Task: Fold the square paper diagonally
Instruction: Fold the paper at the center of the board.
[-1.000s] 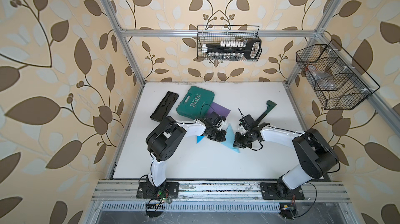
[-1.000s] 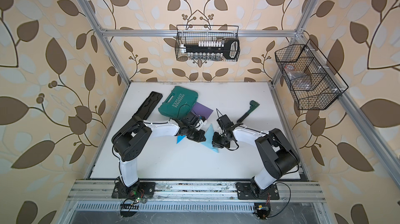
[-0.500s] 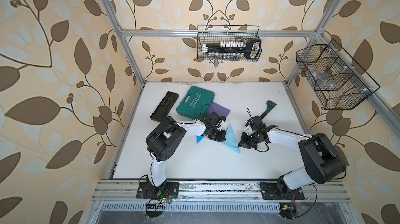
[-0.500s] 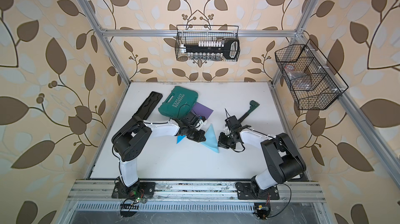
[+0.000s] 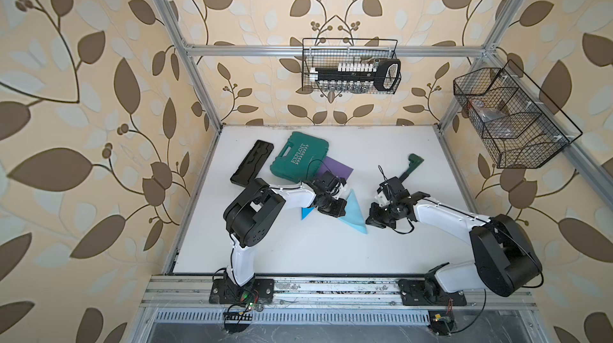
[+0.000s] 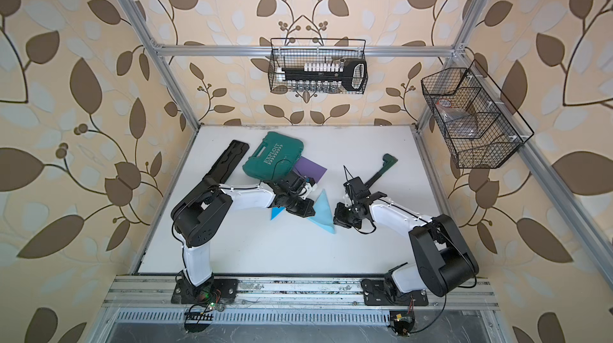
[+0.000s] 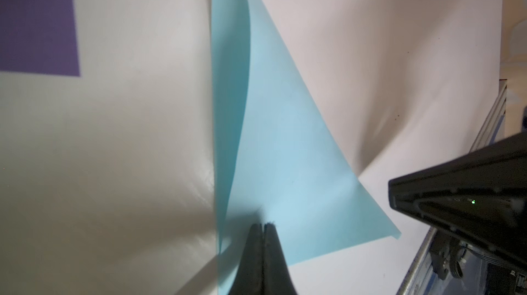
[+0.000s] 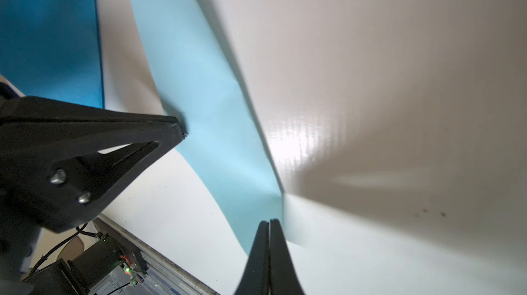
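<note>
The light blue paper (image 5: 354,215) (image 6: 323,213) lies folded into a triangle at the middle of the white table. In the left wrist view the paper (image 7: 285,136) has its upper layer bowing up along one long edge. My left gripper (image 5: 345,210) (image 7: 263,225) is shut, and its tips press down on the triangle near its left edge. My right gripper (image 5: 368,222) (image 8: 269,221) is shut too, with its tips at the triangle's right corner and nothing between them. The right wrist view shows the paper (image 8: 205,93) with the left gripper (image 8: 179,128) resting on it.
A darker blue sheet (image 5: 306,213) pokes out under the left arm. A purple sheet (image 5: 336,168), a green case (image 5: 298,155) and a black tray (image 5: 252,167) lie behind it. A green-handled tool (image 5: 411,165) lies behind the right gripper. Wire baskets (image 5: 351,69) hang on the walls.
My right arm has drawn back to the right, its gripper sliding off the paper's face toward the right corner. The left gripper has stayed on the paper.
</note>
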Robot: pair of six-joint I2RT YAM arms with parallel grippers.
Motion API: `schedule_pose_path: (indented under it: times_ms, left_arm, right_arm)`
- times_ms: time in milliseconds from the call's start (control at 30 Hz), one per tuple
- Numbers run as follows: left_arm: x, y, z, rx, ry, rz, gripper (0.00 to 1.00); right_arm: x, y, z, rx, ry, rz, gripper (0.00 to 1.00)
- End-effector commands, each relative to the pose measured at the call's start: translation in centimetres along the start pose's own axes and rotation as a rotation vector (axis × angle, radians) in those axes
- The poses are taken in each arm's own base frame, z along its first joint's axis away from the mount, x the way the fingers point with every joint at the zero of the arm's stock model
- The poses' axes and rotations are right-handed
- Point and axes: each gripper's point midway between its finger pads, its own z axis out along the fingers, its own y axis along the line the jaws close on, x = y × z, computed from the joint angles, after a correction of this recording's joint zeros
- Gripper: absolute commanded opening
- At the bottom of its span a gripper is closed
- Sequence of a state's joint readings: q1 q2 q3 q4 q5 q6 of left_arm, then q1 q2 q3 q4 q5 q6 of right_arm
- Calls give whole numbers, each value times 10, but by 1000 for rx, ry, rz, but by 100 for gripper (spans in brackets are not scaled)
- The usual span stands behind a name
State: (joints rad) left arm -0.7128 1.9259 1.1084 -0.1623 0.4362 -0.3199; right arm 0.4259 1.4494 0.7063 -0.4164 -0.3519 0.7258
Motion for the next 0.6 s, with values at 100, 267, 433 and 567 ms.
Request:
schedule_pose_path:
  times_ms: [100, 267, 433, 567]
  left_arm:
    - [41, 50, 11, -184, 131, -68, 0]
    - [40, 50, 11, -186, 130, -67, 0]
    - [41, 50, 11, -191, 132, -67, 0]
    - [41, 51, 10, -194, 131, -65, 0]
  right_arm:
    - [4, 14, 16, -7, 36, -5, 0]
    - [14, 4, 25, 30, 67, -12, 0]
    - [24, -16, 29, 95, 96, -13, 0]
    - [27, -31, 30, 143, 108, -13, 0]
